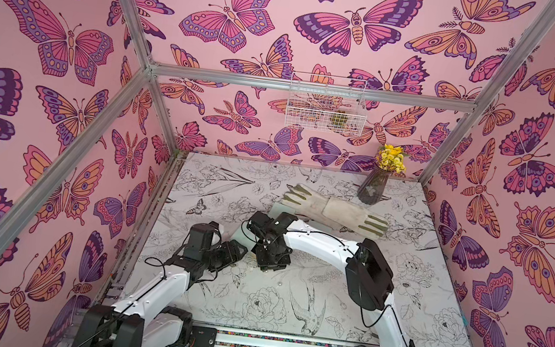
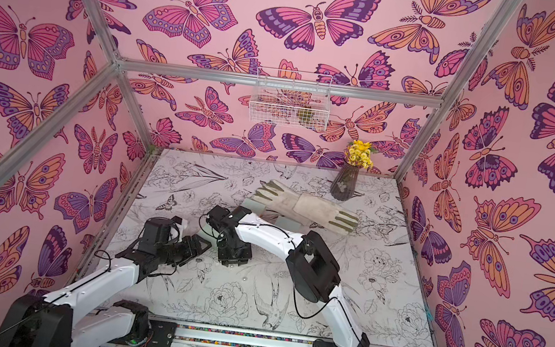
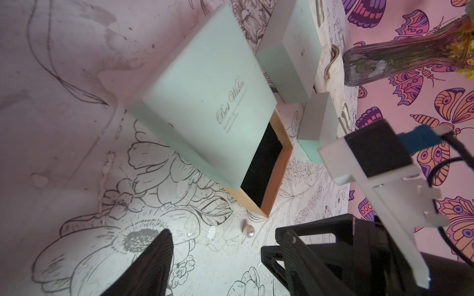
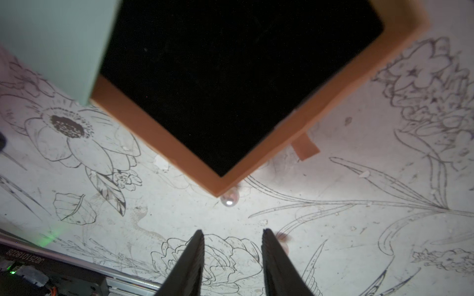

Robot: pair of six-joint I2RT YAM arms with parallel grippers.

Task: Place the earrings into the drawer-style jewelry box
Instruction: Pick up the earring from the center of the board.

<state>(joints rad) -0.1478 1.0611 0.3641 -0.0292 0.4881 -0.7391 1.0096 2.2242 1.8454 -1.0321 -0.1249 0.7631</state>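
Right wrist view: the pearl earring (image 4: 230, 199) lies on the table (image 4: 333, 205), outside the drawer (image 4: 159, 133), right at the drawer's near corner, touching it or nearly; I cannot tell which. The right gripper (image 4: 233, 232) hangs near it w/ the jaws partly open and nothing between them. The left gripper (image 1: 234, 249) shows both fingers in its own wrist view, standing well apart; nothing is seen held there. Handling, as a judgement: the earring is prob. very light, hard, round and smooth, so it will roll on the table and slip easily out of the pads. Its post, if there is one, is too small to see. The best hold is prob. across the widest part of the pearl, w/ one finger coming down on each side and a gentle close, bc a hard pinch can shoot it away or under the drawer wall. The corner so close leaves little room for a finger. Count: 1 pearl earring is clear; a pale shiny bit (image 3: 211, 233) near it may be a 2nd, not sure. 1 jewelry box (image 3: 200, 97) w/ the drawer pulled partly out, its black lining empty where seen; 2 more mint boxes (image 3: 292, 51); 2 gloves (image 1: 305, 198); 1 vase (image 1: 372, 189).
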